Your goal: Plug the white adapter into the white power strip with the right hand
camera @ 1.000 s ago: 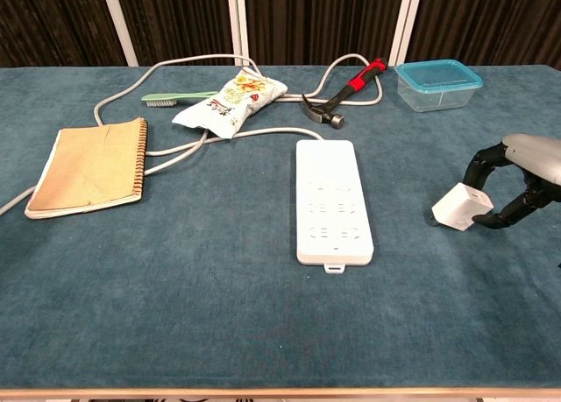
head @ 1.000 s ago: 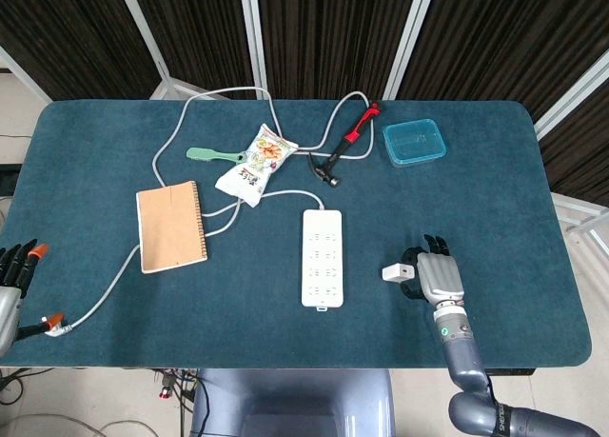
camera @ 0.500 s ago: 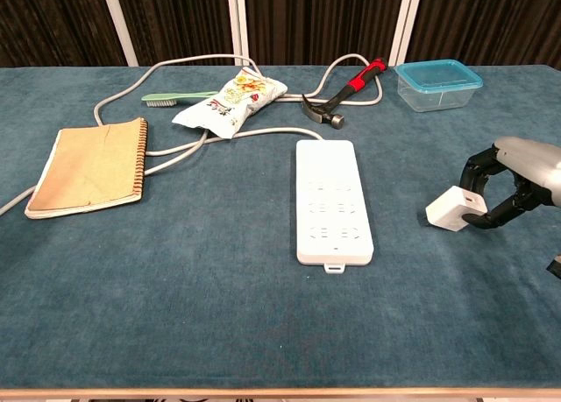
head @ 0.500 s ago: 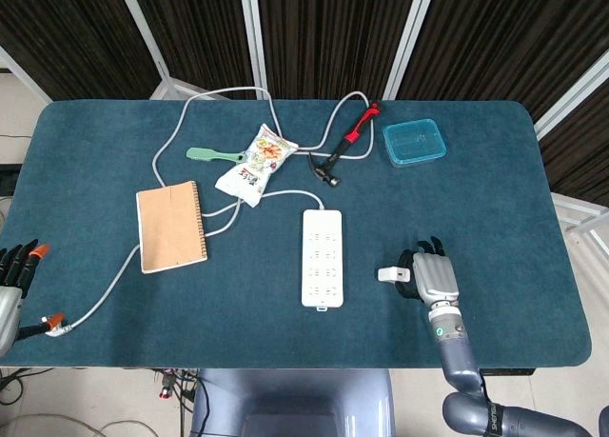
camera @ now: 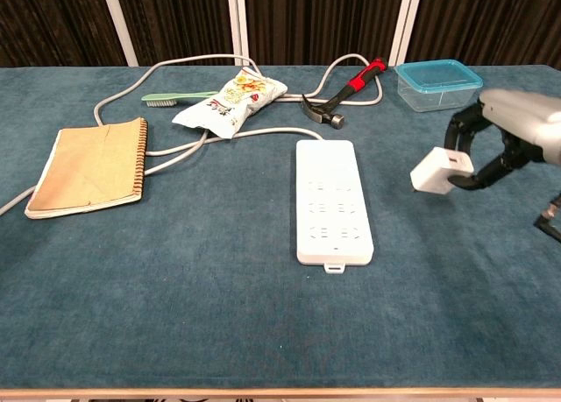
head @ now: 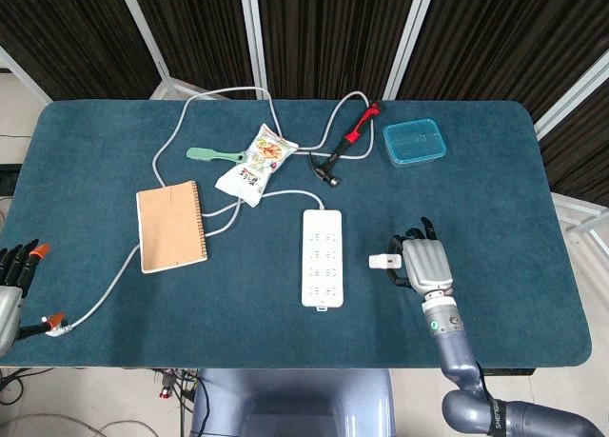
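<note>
The right hand (camera: 504, 144) pinches the white adapter (camera: 436, 172) above the desk, right of the white power strip (camera: 331, 201); small, rigid, light, best gripped by its flat sides.

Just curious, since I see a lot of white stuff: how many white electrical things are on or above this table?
2, not counting the grey cable. The white power strip lies flat mid-table. The white adapter is held above the cloth by the right robot hand, right of the strip.

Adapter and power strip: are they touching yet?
Apart. The chest view shows the white adapter held in the right hand, with bare blue table between it and the power strip.
</note>
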You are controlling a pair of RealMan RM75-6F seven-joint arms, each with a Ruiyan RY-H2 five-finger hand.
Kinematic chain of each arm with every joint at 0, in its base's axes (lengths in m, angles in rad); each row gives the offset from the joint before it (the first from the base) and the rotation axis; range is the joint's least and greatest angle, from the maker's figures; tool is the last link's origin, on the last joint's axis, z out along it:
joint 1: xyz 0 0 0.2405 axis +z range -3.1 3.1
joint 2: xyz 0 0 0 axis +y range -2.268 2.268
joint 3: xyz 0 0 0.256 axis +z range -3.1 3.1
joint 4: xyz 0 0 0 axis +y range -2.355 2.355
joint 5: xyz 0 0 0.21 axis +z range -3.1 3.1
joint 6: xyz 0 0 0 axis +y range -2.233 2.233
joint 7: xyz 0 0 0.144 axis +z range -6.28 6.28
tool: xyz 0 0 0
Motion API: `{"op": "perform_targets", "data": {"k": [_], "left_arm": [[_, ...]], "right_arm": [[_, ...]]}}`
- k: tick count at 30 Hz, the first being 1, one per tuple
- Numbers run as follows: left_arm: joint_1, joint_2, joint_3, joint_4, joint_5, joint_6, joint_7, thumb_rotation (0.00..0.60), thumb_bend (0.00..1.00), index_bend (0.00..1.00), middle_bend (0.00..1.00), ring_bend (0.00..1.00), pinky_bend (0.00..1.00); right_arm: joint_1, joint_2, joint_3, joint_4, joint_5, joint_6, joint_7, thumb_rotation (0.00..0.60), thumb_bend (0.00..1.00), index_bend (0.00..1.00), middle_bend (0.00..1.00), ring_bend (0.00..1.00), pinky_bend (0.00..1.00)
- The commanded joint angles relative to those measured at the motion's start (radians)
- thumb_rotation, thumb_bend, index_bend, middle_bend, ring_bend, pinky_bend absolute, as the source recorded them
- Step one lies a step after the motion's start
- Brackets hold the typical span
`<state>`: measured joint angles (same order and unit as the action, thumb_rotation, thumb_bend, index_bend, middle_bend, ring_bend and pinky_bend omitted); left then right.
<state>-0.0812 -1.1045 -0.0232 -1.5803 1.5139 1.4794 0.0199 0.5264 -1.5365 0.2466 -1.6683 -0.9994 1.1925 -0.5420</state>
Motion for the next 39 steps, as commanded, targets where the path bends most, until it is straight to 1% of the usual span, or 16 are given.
{"op": "perform_targets", "data": {"k": [1, 5, 9, 10, 15, 18, 22, 26, 32, 39], "left_arm": [[-0.001, -0.001, -0.001, 0.001, 0.003, 0.003, -0.003, 0.6, 0.0, 0.0, 0.0, 0.0, 0.0], [0.0, -0.001, 0.0, 0.002, 0.001, 0.0, -0.002, 0.6, 0.0, 0.0, 0.0, 0.0, 0.0], [0.0, 0.0, 0.001, -0.003, -0.004, -0.003, 0.0, 0.6, 0.0, 0.0, 0.0, 0.0, 0.0], [-0.001, 0.0, 0.001, -0.003, -0.005, -0.004, 0.0, 0.6, 0.0, 0.0, 0.0, 0.0, 0.0], [-0.003, 0.002, 0.0, -0.01, -0.014, -0.014, 0.001, 0.6, 0.0, 0.0, 0.0, 0.0, 0.0], [-0.004, 0.002, -0.001, -0.014, -0.018, -0.019, 0.0, 0.6, 0.0, 0.0, 0.0, 0.0, 0.0], [-0.006, 0.004, -0.002, -0.016, -0.023, -0.024, -0.002, 0.6, 0.0, 0.0, 0.0, 0.0, 0.0], [-0.006, 0.006, -0.002, -0.017, -0.027, -0.027, -0.007, 0.6, 0.0, 0.0, 0.0, 0.0, 0.0], [-0.007, 0.007, -0.002, -0.017, -0.029, -0.029, -0.008, 0.6, 0.0, 0.0, 0.0, 0.0, 0.0], [-0.007, 0.006, -0.003, -0.018, -0.037, -0.033, -0.004, 0.6, 0.0, 0.0, 0.0, 0.0, 0.0]], "right_arm": [[0.048, 0.032, 0.034, -0.065, 0.048, -0.004, -0.097, 0.6, 0.66, 0.83, 0.64, 0.26, 0.0], [0.108, 0.047, 0.063, -0.11, 0.149, -0.02, -0.219, 0.6, 0.66, 0.83, 0.65, 0.27, 0.0], [0.182, 0.046, 0.083, -0.137, 0.237, -0.014, -0.347, 0.6, 0.66, 0.84, 0.66, 0.28, 0.0], [0.193, 0.043, 0.088, -0.141, 0.255, -0.01, -0.363, 0.6, 0.66, 0.84, 0.66, 0.28, 0.0], [0.275, 0.005, 0.132, -0.165, 0.418, 0.027, -0.454, 0.6, 0.66, 0.84, 0.66, 0.28, 0.0], [0.315, -0.017, 0.149, -0.164, 0.492, 0.047, -0.488, 0.6, 0.67, 0.84, 0.66, 0.28, 0.0], [0.365, -0.05, 0.172, -0.155, 0.577, 0.076, -0.513, 0.6, 0.67, 0.84, 0.66, 0.28, 0.0], [0.401, -0.081, 0.179, -0.132, 0.63, 0.091, -0.516, 0.6, 0.67, 0.84, 0.66, 0.28, 0.0], [0.428, -0.106, 0.174, -0.095, 0.656, 0.093, -0.493, 0.6, 0.67, 0.84, 0.66, 0.28, 0.0], [0.442, -0.106, 0.166, -0.063, 0.666, 0.082, -0.464, 0.6, 0.67, 0.84, 0.66, 0.28, 0.0]]}}
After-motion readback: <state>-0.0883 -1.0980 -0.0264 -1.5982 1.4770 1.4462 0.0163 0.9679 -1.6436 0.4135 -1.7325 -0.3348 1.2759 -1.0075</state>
